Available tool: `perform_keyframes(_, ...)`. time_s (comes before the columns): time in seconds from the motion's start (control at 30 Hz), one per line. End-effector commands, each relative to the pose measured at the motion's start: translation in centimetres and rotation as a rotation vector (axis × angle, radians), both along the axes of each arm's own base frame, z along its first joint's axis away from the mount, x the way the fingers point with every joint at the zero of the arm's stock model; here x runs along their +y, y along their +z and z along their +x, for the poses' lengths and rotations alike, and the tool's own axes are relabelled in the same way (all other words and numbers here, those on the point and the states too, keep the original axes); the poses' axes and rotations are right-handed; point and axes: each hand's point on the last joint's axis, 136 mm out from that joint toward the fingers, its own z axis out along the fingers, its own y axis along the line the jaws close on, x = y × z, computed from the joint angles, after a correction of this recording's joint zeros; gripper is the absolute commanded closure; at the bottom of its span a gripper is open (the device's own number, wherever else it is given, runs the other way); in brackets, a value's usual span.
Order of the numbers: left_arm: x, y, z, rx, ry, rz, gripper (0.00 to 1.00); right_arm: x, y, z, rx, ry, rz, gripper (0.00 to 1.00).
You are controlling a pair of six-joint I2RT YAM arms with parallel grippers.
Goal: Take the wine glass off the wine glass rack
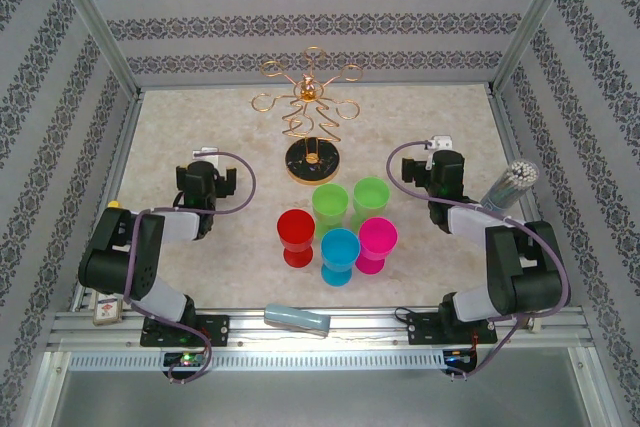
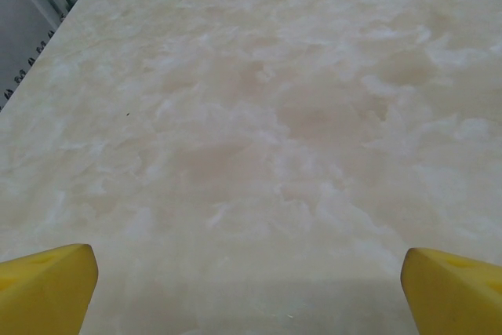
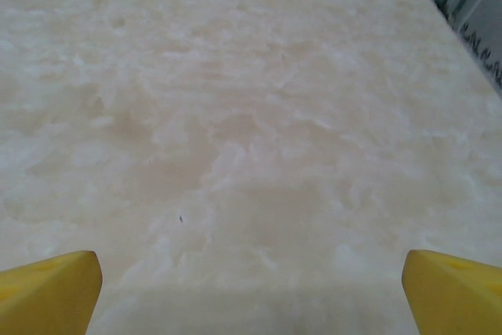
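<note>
The gold wine glass rack stands at 12 o'clock on the marbled bench. At the rack's 6 o'clock, near its black base, five wine glasses cluster on the bench: the red glass, the left green glass, the right green glass, the blue glass and the pink glass. The left arm at 9 o'clock and the right arm at 3 o'clock hang low over the bench, the left jaws and the right jaws both spread wide and gripping nothing.

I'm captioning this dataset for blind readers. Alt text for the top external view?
A gold wire rack on a round black base stands centrally, nothing hanging from its loops; five plastic goblets (red, two green, blue, pink) stand clustered in front. The black left arm and right arm flank them.
</note>
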Motion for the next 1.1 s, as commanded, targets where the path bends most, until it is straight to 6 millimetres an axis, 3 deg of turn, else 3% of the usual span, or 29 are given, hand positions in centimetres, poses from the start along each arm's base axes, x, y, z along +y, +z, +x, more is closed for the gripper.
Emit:
perform_keyframes(0.0,0.3,1.4,0.8,-0.078,-0.014,-0.052,0.00,-0.4,0.0,0.6,-0.051,0.001,-0.012,0.02)
perform_keyframes(0.37,-0.2,1.0,-0.4,-0.190,-0.093,-0.102,0.00,-1.3,0.1,0.0,-0.090,0.003,0.066,0.02)
perform_keyframes(0.6,-0.1,0.8,-0.3,-0.168,-0.082,-0.110,0.00,-0.9,-0.3,-0.6,-0.174,0.044,0.081,0.02)
perform_keyframes(0.97,0.1,0.7,-0.3,-0.161,-0.075,-0.117,0.00,-0.7,-0.5,-0.7,-0.150,0.045,0.067,0.02)
perform_keyframes(1.07,1.0,0.8,-0.5,-0.174,-0.017,-0.110,0.00,-0.7,-0.5,-0.7,-0.150,0.044,0.068,0.02)
